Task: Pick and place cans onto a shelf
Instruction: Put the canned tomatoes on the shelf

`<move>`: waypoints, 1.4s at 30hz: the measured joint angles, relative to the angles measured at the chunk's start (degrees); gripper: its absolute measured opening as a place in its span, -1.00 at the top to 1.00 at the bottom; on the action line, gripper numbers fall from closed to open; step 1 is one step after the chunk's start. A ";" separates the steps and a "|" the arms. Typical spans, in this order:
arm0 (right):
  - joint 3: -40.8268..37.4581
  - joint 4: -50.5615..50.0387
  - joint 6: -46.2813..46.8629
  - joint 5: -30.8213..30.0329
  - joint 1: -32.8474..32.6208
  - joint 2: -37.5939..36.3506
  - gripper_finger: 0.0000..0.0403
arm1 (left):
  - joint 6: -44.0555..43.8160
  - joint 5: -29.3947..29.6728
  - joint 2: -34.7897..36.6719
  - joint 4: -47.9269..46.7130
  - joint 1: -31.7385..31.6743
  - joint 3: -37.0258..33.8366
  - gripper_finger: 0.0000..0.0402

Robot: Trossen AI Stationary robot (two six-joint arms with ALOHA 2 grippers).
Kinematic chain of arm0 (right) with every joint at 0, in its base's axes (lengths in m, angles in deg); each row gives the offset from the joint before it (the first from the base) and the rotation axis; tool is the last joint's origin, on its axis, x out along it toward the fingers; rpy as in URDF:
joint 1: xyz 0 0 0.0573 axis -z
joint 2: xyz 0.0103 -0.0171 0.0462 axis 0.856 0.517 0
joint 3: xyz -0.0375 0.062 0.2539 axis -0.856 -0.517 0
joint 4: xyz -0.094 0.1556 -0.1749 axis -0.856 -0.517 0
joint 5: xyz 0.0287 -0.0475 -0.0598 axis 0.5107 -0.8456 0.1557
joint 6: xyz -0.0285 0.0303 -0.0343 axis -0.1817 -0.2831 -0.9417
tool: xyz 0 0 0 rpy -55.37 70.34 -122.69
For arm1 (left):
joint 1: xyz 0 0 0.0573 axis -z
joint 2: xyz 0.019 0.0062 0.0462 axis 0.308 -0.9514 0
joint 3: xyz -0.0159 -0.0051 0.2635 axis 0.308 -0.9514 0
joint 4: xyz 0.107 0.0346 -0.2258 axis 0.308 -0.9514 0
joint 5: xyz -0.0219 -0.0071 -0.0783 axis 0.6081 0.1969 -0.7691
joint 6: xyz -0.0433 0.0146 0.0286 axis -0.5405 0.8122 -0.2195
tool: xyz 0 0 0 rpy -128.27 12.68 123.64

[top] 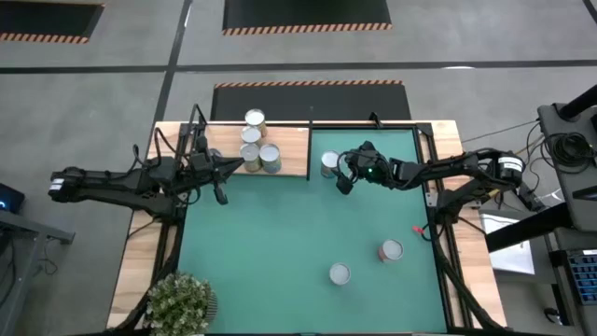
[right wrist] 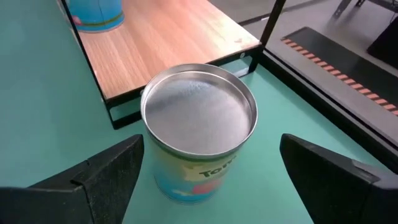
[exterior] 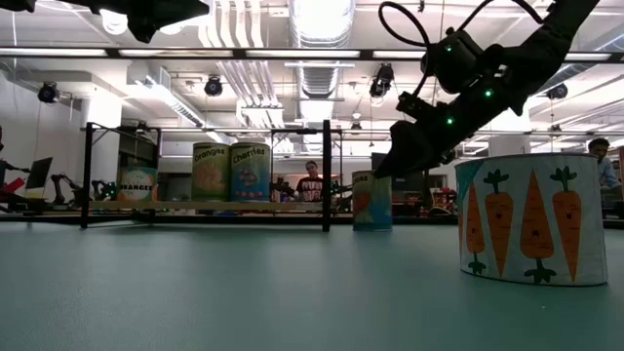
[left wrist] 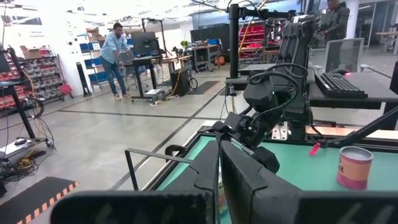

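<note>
A can point(right wrist: 199, 124) with a silvery top and a pale label stands upright on the green mat point(top: 308, 233), just off the shelf's right end. My right gripper point(right wrist: 211, 149) is open, slanting down, with one finger on either side of this can point(top: 329, 163) and touching nothing. The shelf point(top: 280, 140), a light-wood board at the far edge, carries several upright cans point(top: 252, 149). Two more cans point(top: 391, 250) point(top: 340, 273) stand on the mat nearer the front. My left gripper point(top: 220, 187) hangs shut and level by the shelf's left front, holding nothing.
A black metal frame point(right wrist: 115, 115) borders the shelf and rises in posts point(exterior: 326, 175) around it. A potted plant point(top: 182, 303) sits at the near left corner. A small red object point(top: 419, 229) lies near the mat's right edge. People stand in the room beyond.
</note>
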 joint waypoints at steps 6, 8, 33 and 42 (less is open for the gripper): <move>-0.02 4.29 -0.31 0.00 0.00 5.20 -0.82 | 0.14 0.00 0.00 0.09 0.00 0.00 1.00; -0.02 7.49 -0.92 0.00 0.00 7.31 -0.82 | 0.14 0.00 0.00 0.07 0.00 0.00 1.00; 2.32 9.06 -4.20 0.03 2.30 5.50 -0.47 | 0.16 0.00 0.00 0.08 0.00 0.00 1.00; 5.89 4.57 -5.66 6.35 6.42 1.49 -0.47 | 0.16 0.00 0.00 0.19 -0.01 0.00 1.00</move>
